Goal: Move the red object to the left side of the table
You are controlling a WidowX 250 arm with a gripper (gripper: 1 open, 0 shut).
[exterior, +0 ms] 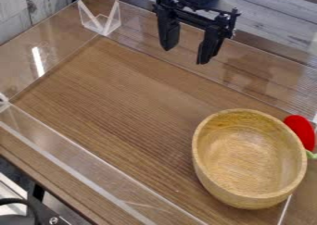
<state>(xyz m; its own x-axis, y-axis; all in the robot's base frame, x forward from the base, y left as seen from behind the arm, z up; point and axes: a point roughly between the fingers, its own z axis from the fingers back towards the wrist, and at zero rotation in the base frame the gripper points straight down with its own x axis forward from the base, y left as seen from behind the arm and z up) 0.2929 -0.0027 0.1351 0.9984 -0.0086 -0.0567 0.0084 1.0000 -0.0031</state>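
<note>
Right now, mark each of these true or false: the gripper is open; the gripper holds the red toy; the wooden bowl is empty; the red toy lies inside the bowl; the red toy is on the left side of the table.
1. The gripper is open. True: its fingers stand apart with nothing between them.
2. The gripper holds the red toy. False: the red strawberry-like toy lies far from it, at the right edge of the picture.
3. The wooden bowl is empty. True.
4. The red toy lies inside the bowl. False: it sits outside, just behind the bowl's right rim.
5. The red toy is on the left side of the table. False: it is at the right side.
</note>
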